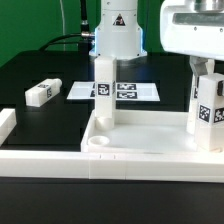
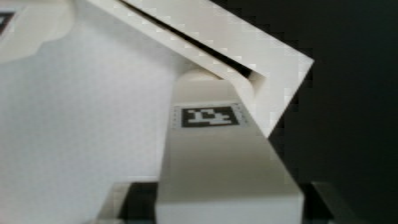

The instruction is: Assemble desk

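The white desk tabletop (image 1: 150, 158) lies in the front, its raised rim upward. One white leg (image 1: 103, 95) stands upright at its corner on the exterior view's left. My gripper (image 1: 206, 78) is shut on a second tagged leg (image 1: 208, 112) and holds it upright over the tabletop's corner on the exterior view's right. In the wrist view the held leg (image 2: 222, 150) runs between my dark fingers (image 2: 146, 205) down to the tabletop's corner (image 2: 196, 45). Whether its end is seated is hidden. A third leg (image 1: 43, 92) lies loose on the table.
The marker board (image 1: 135, 91) lies flat behind the tabletop. The low white border wall (image 1: 40, 158) runs along the front and turns up at the exterior view's left. The robot's base (image 1: 118, 35) stands at the back.
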### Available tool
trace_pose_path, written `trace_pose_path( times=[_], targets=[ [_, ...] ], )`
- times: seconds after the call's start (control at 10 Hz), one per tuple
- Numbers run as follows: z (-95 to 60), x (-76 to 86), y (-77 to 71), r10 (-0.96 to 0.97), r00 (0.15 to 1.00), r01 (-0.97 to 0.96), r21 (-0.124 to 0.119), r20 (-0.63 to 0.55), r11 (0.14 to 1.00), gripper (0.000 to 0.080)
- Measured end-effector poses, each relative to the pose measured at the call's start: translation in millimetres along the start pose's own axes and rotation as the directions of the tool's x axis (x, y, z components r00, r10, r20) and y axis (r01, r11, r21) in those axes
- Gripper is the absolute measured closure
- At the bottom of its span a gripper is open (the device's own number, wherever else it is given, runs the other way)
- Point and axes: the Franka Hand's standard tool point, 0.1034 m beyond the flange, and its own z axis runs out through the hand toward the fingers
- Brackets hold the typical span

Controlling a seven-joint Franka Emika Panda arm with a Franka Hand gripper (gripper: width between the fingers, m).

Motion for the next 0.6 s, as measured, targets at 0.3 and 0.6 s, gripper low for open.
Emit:
trace_pose_path(
  times=[0.3, 0.6],
  targets=[
    [0.0, -0.3, 0.0, 0.075, 0.997, -0.075, 0.000, 0.000, 0.997, 0.0508],
    [-0.5, -0.6, -1.4, -0.023, 1.000, 0.023, 0.002, 0.000, 1.000, 0.0213]
  ],
)
